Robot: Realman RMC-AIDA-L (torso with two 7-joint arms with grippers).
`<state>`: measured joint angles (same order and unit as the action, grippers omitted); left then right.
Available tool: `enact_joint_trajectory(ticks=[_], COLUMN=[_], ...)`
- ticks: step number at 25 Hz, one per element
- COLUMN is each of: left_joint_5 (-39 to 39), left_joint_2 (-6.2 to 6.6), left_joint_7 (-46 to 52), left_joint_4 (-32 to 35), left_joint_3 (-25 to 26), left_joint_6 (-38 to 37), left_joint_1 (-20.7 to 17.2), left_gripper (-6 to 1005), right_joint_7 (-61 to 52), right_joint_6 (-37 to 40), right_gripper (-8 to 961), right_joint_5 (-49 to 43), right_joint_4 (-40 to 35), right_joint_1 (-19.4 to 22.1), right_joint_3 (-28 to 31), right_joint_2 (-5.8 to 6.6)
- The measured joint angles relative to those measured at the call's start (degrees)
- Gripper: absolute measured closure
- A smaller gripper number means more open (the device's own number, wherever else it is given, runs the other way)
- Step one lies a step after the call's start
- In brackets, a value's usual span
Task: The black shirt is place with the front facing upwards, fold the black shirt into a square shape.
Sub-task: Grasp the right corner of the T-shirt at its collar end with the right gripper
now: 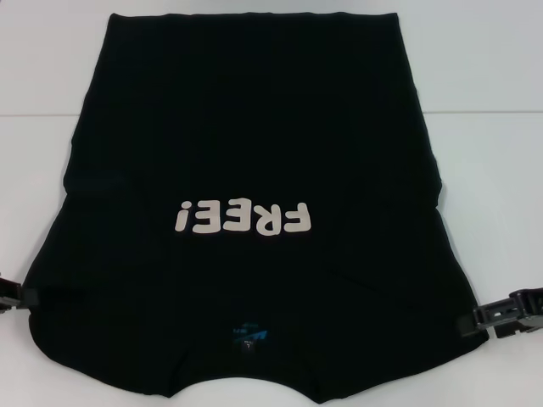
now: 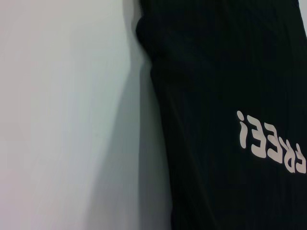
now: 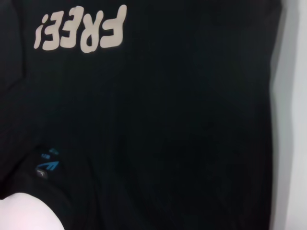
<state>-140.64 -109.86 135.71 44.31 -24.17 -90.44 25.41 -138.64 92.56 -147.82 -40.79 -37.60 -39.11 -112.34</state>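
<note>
The black shirt [image 1: 254, 127] lies flat on the white table, front up, with its collar nearest me and its hem at the far side. Its cream "FREE!" print [image 1: 243, 219] reads upside down, and the blue neck label [image 1: 250, 335] sits near the collar. My left gripper [image 1: 24, 296] is at the shirt's left edge near the shoulder. My right gripper [image 1: 480, 320] is at the right edge near the other shoulder. The shirt fills the right half of the left wrist view [image 2: 216, 72] and most of the right wrist view [image 3: 168, 120], where the label [image 3: 47, 165] also shows.
The white table [image 1: 484, 68] shows on both sides of the shirt and beyond its hem. A table seam runs across at the far right [image 1: 492, 112]. A pale rounded patch [image 3: 24, 213] shows by the collar in the right wrist view.
</note>
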Motion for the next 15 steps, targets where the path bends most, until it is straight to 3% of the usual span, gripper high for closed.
enact_joint_trajectory(ticks=[7, 15], left_joint_5=[0.02, 0.04], left_joint_2=[0.0, -0.08], left_joint_7=[-0.08, -0.52], left_joint_4=[-0.02, -0.02], left_joint_3=[0.0, 0.07], left_joint_6=[-0.07, -0.09], left_joint_1=[-0.17, -0.41], left_gripper=[988, 989], right_joint_7=[0.14, -0.15], right_joint_6=[-0.61, -1.12], right_gripper=[91, 96], right_joint_5=[-0.19, -0.24], right_joint_4=[0.65, 0.67], right_joint_1=[-0.79, -0.69], right_joint_3=[-0.22, -0.29], right_joint_2=[-0.46, -0.1])
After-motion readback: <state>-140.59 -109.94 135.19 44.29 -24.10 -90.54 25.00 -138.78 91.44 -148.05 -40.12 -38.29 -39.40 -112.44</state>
